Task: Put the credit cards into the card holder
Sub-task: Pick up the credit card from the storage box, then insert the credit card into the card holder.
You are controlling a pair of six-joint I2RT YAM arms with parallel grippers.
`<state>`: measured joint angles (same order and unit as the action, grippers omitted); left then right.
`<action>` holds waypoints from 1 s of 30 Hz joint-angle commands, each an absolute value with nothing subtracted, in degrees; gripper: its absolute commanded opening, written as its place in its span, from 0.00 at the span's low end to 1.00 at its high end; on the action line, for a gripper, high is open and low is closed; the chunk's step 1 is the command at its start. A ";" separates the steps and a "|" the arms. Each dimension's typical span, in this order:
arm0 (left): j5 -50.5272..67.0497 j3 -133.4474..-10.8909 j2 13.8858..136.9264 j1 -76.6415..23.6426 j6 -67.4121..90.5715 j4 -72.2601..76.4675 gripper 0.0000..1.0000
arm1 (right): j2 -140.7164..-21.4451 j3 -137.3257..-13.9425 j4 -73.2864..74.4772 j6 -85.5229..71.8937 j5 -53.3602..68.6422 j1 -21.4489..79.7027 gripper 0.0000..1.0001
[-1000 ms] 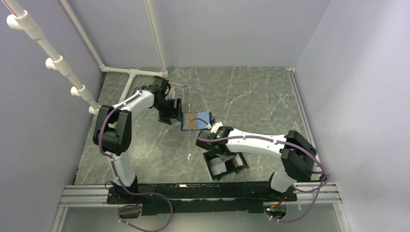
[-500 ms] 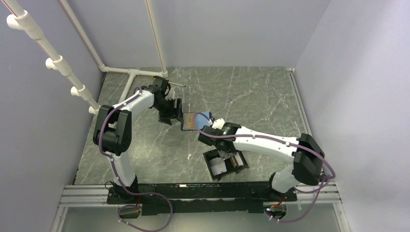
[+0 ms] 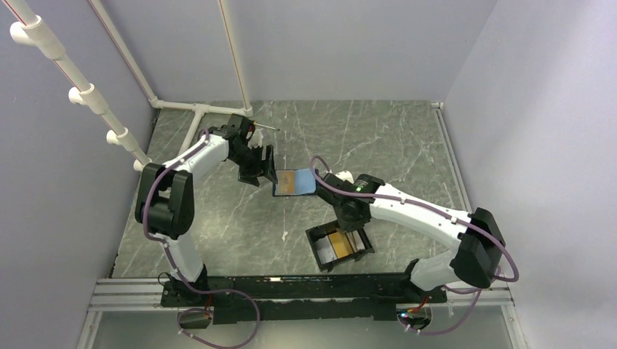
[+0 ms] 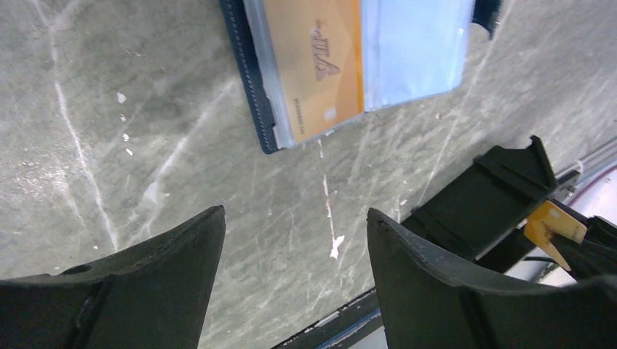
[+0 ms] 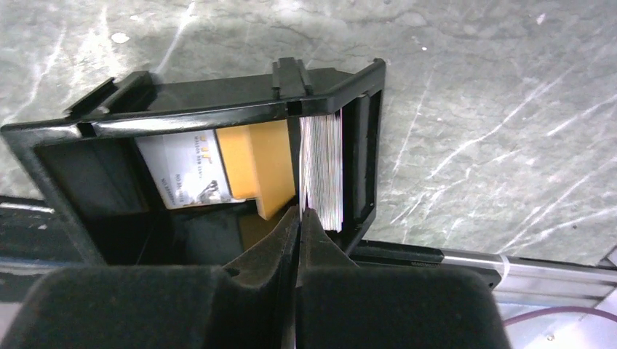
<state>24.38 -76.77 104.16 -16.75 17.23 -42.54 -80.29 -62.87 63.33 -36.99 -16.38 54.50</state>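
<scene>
The card holder [image 3: 318,254] is a black open tray near the table's front; in the right wrist view [image 5: 51,156] it holds an orange credit card [image 5: 256,163], a white printed card and a white stack on edge [image 5: 324,171]. My right gripper [image 3: 351,224] [image 5: 300,212] hangs over the tray's right part, shut on a thin credit card seen edge-on [image 5: 300,163] beside the stack. Another orange credit card [image 3: 291,182] [image 4: 313,65] lies in the open dark blue wallet [image 3: 308,181]. My left gripper [image 3: 263,166] [image 4: 295,214] is open and empty just left of the wallet.
White pipe framing [image 3: 195,116] runs along the back left corner and left wall. The black rail [image 3: 305,287] with the arm bases lines the near edge, close in front of the card holder. Purple walls close in both sides.
My right gripper has turned and risen a little over the card holder. Orange now shows inside the tray where white showed before. The left arm has barely moved.
</scene>
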 commanded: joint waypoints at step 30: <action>67.13 -55.17 87.89 -14.94 69.14 37.28 0.74 | -75.92 -55.18 -20.09 -57.27 39.27 27.24 0.00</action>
